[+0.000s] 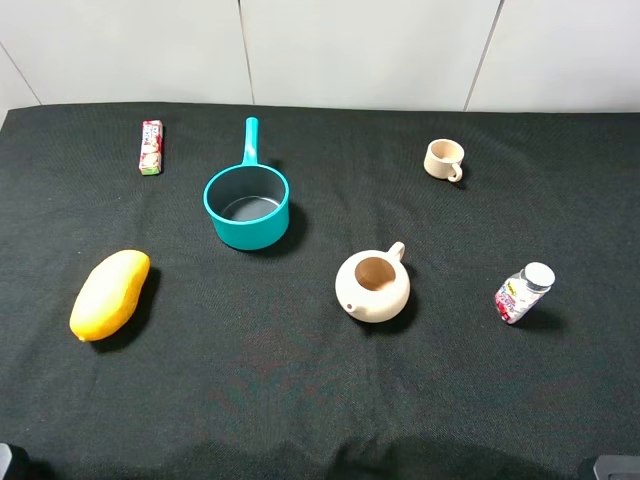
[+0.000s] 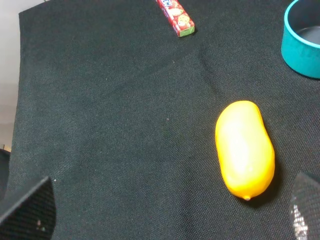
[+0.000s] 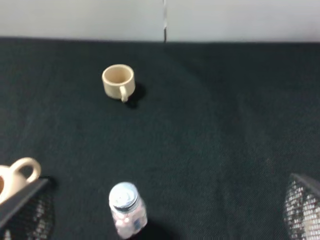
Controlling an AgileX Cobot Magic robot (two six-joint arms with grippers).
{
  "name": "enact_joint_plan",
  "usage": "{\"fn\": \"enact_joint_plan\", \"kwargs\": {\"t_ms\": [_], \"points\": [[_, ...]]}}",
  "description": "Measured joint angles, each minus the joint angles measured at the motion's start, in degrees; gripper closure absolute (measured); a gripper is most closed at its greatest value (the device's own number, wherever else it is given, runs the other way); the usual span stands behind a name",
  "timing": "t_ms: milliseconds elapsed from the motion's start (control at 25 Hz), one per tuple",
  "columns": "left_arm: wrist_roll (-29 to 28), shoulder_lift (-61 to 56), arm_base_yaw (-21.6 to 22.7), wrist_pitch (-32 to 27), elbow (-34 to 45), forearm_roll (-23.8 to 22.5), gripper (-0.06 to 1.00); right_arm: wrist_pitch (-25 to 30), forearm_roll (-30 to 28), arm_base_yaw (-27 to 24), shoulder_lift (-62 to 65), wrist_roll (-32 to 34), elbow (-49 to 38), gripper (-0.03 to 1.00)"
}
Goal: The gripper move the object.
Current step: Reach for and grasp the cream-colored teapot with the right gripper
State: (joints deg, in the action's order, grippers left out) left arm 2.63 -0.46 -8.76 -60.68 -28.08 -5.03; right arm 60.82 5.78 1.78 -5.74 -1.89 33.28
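Note:
The beige lidless teapot [image 1: 372, 286] stands upright on the black cloth, right of centre, with its spout toward the front left and its loop handle toward the back right. Only its handle and edge show in the right wrist view [image 3: 19, 174], next to one finger. My right gripper [image 3: 162, 210] is open and empty, well short of the teapot at the table's front right. My left gripper [image 2: 165, 215] is open and empty, with its fingers [image 2: 27, 210] wide apart near the front left, well short of the mango [image 2: 245, 148]. Neither gripper touches anything.
A teal saucepan [image 1: 246, 205] stands back left of the teapot. A small beige cup [image 1: 444, 159] is at the back right. A small bottle [image 1: 522, 292] stands right of the teapot. A yellow mango [image 1: 110, 294] and a candy box [image 1: 151, 147] lie at the left.

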Motion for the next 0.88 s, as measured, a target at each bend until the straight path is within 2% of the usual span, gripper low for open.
{"fn": "enact_joint_plan", "kwargs": {"t_ms": [360, 600, 880], "points": [[0.0, 0.0, 0.0, 0.0, 0.0, 0.0, -0.05, 0.9, 5.9, 0.0, -15.4, -7.3, 6.0, 0.27], [0.0, 0.0, 0.0, 0.0, 0.0, 0.0, -0.05, 1.0, 8.0, 0.1, -22.7, -8.2, 9.4, 0.27], [0.0, 0.0, 0.0, 0.0, 0.0, 0.0, -0.05, 2.3, 7.7, 4.8, -30.5, -8.6, 12.0, 0.27]]}}
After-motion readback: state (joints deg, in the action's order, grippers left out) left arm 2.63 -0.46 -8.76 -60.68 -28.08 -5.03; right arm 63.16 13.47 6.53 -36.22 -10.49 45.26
